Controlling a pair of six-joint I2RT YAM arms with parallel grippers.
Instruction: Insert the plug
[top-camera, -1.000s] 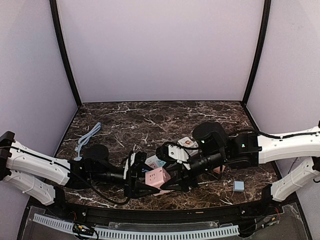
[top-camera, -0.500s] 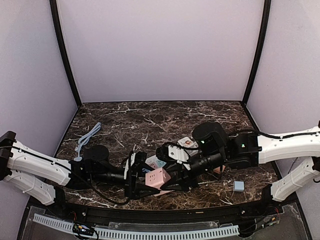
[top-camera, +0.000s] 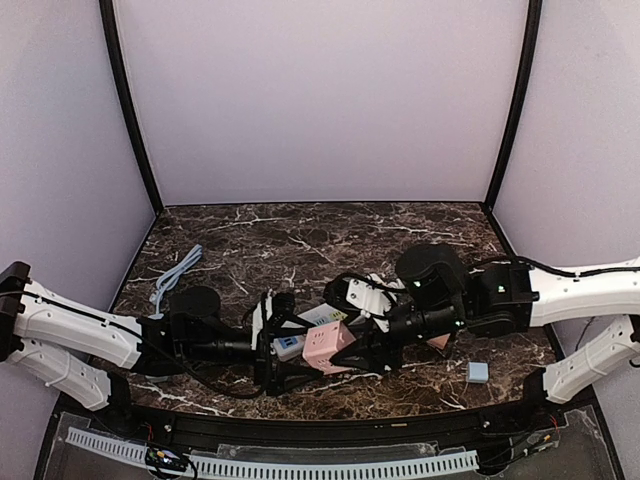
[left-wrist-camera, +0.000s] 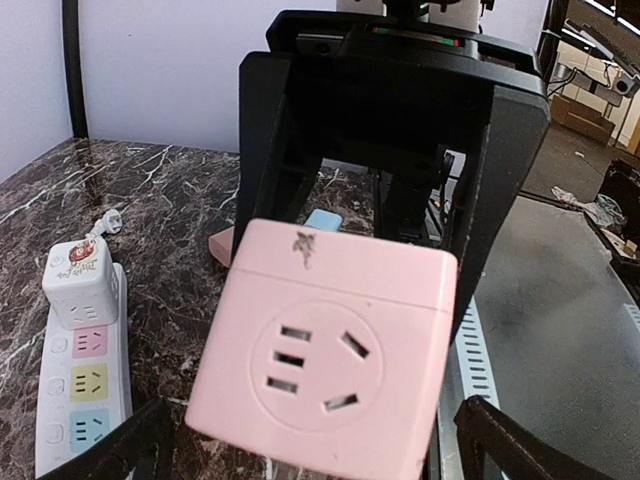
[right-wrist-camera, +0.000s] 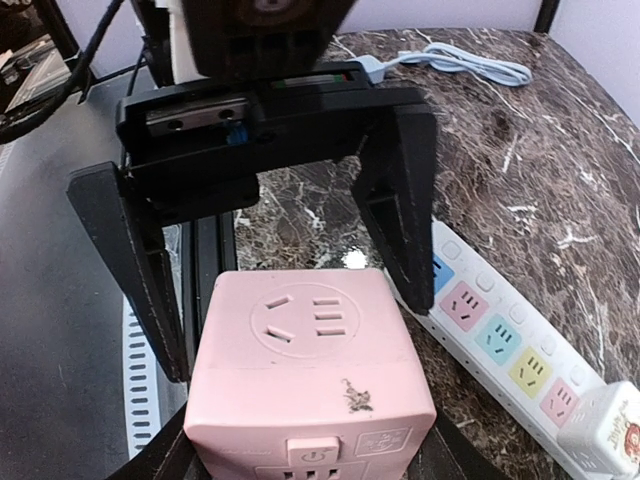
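Observation:
A pink cube socket (top-camera: 328, 345) is held off the table, tilted, in my right gripper (top-camera: 352, 345). In the right wrist view the cube (right-wrist-camera: 310, 380) sits between my fingers, and my right gripper (right-wrist-camera: 310, 470) is shut on it. My left gripper (top-camera: 285, 350) is open and faces the cube's socket face (left-wrist-camera: 320, 360), its fingers (right-wrist-camera: 400, 220) flanking the cube's far end. In the left wrist view my left gripper (left-wrist-camera: 320, 455) is spread wide at the bottom corners. A white power strip (top-camera: 300, 338) with coloured sockets lies beside them, and it shows in both wrist views (left-wrist-camera: 75, 390) (right-wrist-camera: 500, 350).
A white cube adapter (top-camera: 375, 290) with a red logo sits plugged at the strip's end (left-wrist-camera: 80, 285). A light blue cable (top-camera: 175, 275) lies at the left. A small blue adapter (top-camera: 477, 372) sits at the front right. A small white plug (left-wrist-camera: 108, 218) lies on the marble.
The right gripper has turned the pink cube a little and shifted slightly right. The left gripper has opened wide around the cube.

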